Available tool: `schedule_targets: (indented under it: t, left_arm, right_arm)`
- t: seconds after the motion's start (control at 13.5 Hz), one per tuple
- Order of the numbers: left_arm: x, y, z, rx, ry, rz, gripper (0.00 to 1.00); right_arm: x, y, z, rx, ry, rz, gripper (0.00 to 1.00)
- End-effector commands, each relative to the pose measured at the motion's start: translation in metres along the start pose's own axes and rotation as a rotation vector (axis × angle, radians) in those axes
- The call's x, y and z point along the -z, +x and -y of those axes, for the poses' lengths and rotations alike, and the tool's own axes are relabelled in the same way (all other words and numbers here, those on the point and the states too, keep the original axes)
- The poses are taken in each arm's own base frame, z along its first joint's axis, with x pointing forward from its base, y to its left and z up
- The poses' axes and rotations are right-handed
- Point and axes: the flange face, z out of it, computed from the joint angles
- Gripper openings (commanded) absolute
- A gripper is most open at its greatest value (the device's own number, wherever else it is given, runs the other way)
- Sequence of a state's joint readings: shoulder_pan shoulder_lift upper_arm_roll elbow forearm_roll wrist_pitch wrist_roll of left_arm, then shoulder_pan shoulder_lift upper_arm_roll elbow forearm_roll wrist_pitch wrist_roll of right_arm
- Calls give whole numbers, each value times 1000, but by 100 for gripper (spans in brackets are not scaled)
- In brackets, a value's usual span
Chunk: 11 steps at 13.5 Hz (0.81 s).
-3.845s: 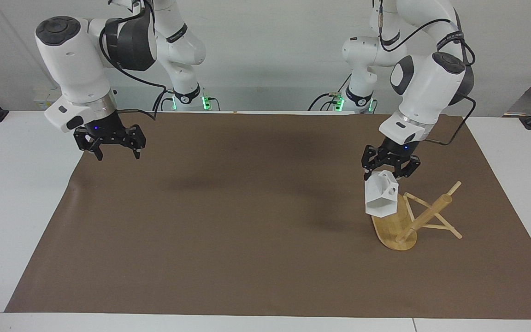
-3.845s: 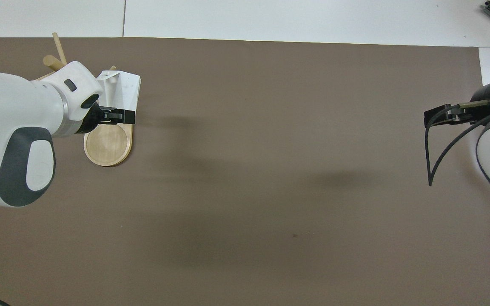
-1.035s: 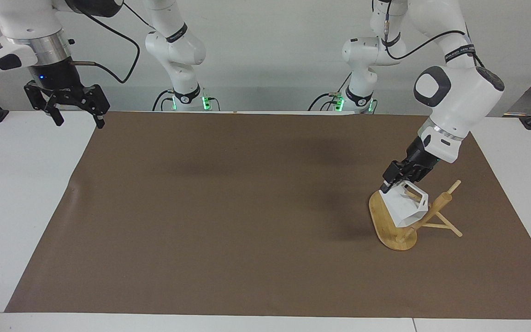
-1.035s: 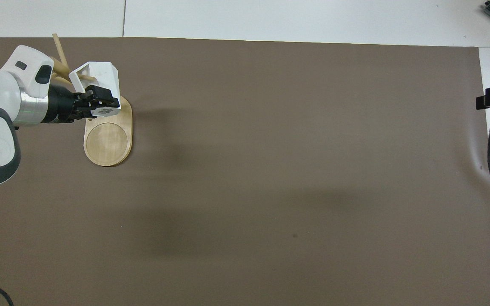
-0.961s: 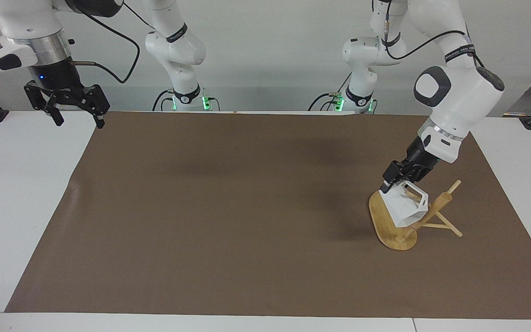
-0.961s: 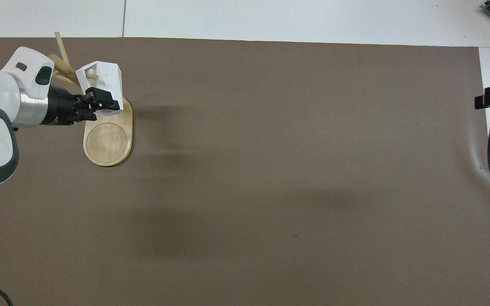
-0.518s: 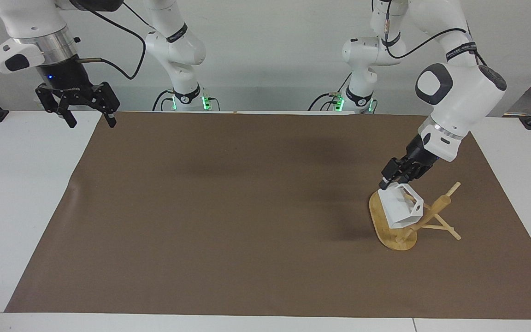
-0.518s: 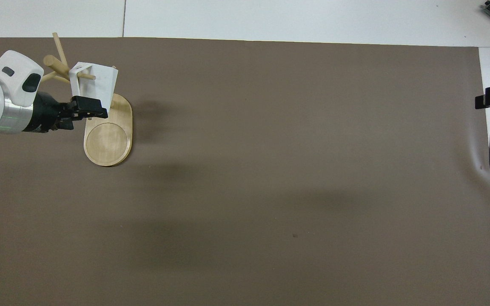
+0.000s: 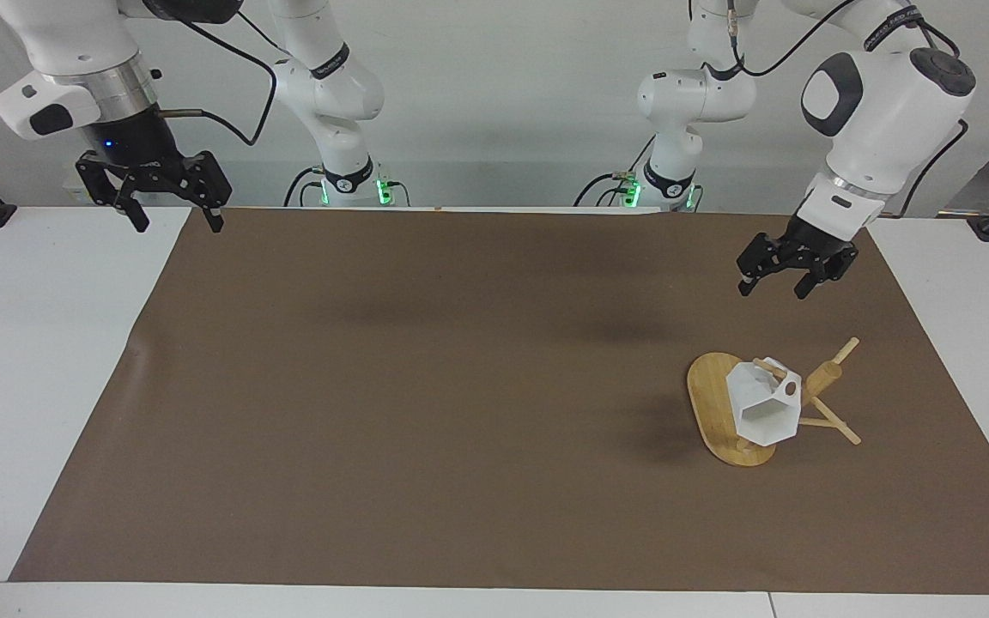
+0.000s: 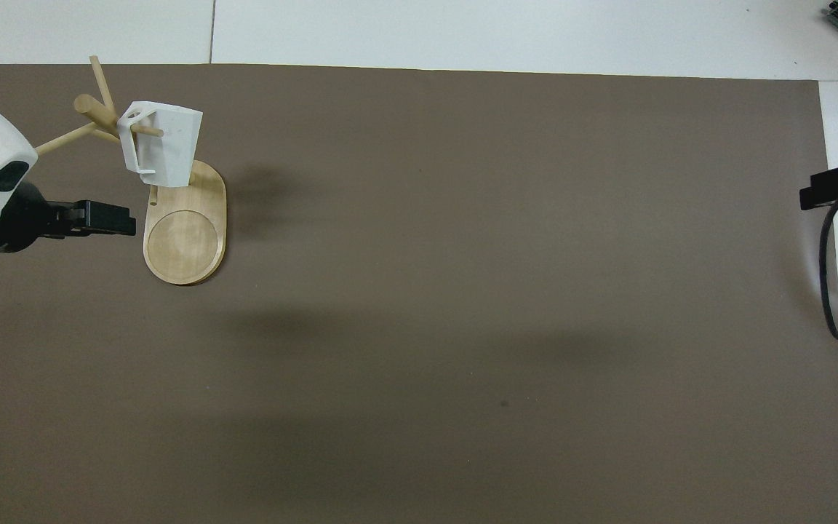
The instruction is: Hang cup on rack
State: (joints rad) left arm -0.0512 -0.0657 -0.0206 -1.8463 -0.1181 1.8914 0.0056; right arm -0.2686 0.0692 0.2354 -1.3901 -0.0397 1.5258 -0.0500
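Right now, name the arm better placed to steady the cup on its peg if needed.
Left. The left gripper hangs open just above the rack, where the cup hangs by its handle on a peg. The right gripper waits open over the right arm's end of the table.

Matt white plastic cup (image 9: 766,410); smooth pale wooden rack (image 9: 713,408); matt brown paper mat (image 9: 426,412)

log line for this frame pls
cup: hanging on rack peg | left gripper: jaws open, empty, above mat | right gripper: jaws open, waiting
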Motion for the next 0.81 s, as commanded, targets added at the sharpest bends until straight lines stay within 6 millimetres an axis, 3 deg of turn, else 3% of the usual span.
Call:
schedule_targets:
  t: [0.0,0.15,0.37,0.74]
  left_arm:
    - [33,-1,7,-49,27,12,100]
    - [66,4,6,-65,57,9,100]
    - [91,5,3,-80,96,64,100]
    - [113,3,4,-72,111,83,100]
  right_arm:
    - [-12,-15,-1,23,-22,33,100]
    - [-27,-16,-1,24,-20,65,100]
    - [-33,-16,6,35,-17,74,100]
    - [-42,-16,-1,36,-9,83,100]
